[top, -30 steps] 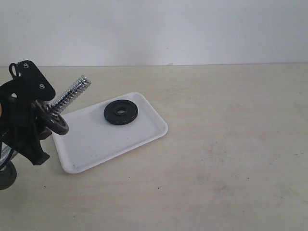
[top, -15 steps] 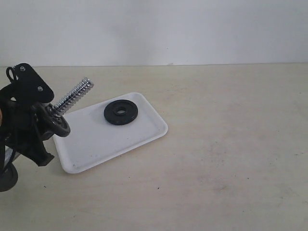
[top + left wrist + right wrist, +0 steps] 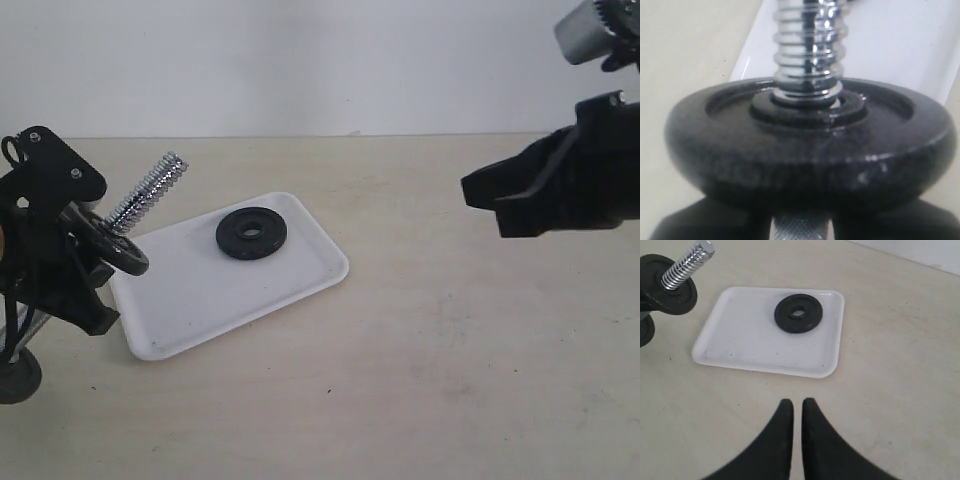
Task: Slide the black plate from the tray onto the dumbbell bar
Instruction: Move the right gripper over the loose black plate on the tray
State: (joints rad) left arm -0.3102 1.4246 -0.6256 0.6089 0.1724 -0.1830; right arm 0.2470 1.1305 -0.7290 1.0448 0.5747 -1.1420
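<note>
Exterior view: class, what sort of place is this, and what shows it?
Probably a robot lab bench: a beige table against a plain white wall, the right gripper hovering, and the left gripper holding the dumbbell bar near the tray bearing the black plate.

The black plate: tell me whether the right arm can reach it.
Probably yes: the black plate lies alone on the tray, nothing stands between it and the right gripper, whose shut jaws must open first.
</note>
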